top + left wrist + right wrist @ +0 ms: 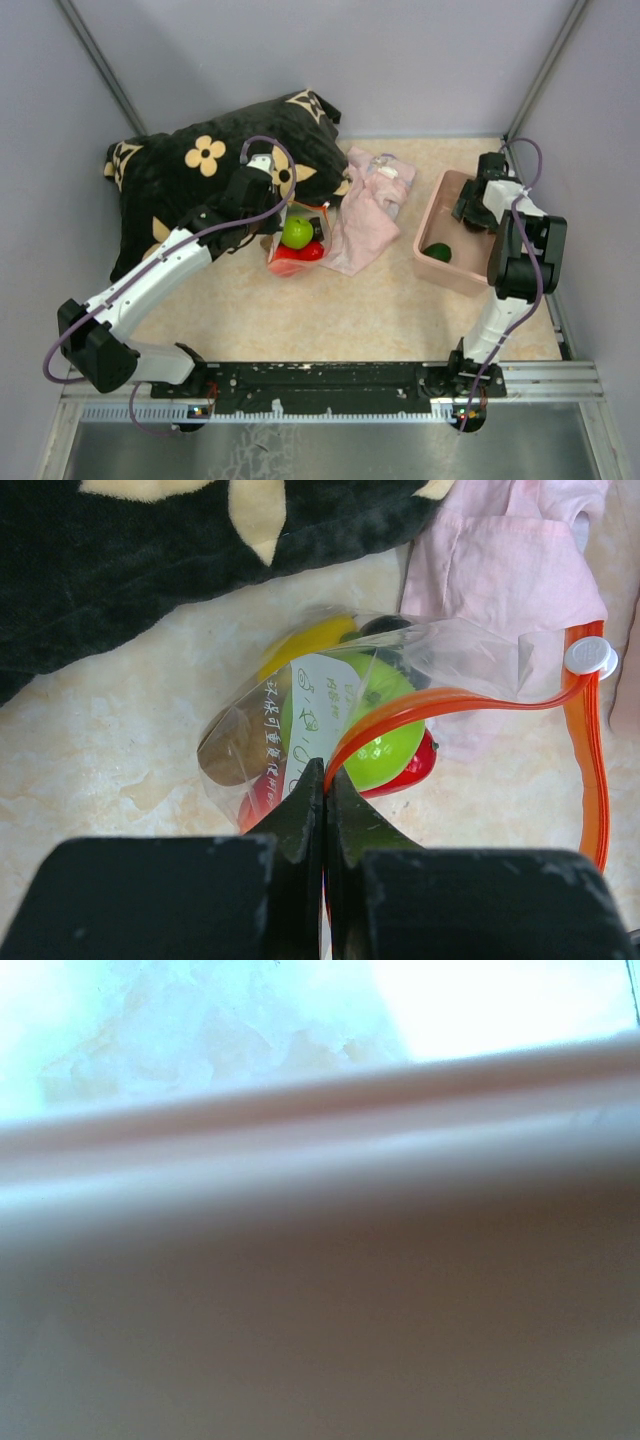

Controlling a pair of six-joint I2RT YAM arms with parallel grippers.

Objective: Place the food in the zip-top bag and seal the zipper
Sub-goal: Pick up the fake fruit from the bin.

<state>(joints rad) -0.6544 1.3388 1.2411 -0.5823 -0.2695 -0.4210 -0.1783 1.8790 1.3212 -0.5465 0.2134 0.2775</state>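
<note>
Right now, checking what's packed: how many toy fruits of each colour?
Yellow fruit: 1
Lime green fruit: 1
Red fruit: 2
Brown fruit: 1
Dark green fruit, in pink bin: 1
Total: 6; a dark shape in the bag is unclear.

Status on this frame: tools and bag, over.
Left tool shut on zipper end. Right tool at pink bin, state unclear. Zip-top bag holds food, mouth open. Dark green item lies in bin.
</note>
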